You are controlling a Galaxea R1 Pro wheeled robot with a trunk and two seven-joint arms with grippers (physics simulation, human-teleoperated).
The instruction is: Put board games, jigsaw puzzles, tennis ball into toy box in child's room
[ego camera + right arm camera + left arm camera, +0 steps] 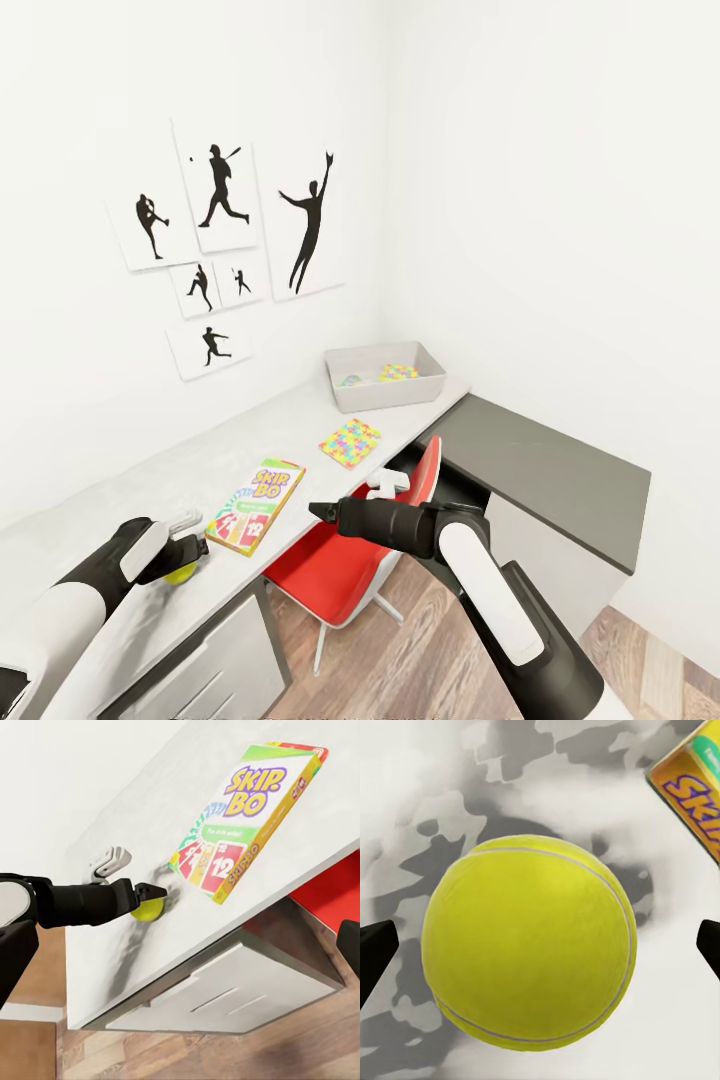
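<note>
The tennis ball (529, 941) lies on the table (150, 480), centred between the left gripper (183, 560)'s 2 wide-spread fingers, not yet clamped. The toy box (385, 375) sits at the table's far end; the right gripper (322, 512) hovers unreadable.

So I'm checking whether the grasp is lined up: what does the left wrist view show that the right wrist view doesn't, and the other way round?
The left wrist view alone shows the ball's white seam and both fingertips of the left gripper apart, clear of its sides.

The right wrist view alone shows the left gripper from the side, over the ball, plus the cabinet under the table, the wood floor and the whole Skip-Bo cover.

Both show the tennis ball resting on the table with the Skip-Bo box nearby.
</note>
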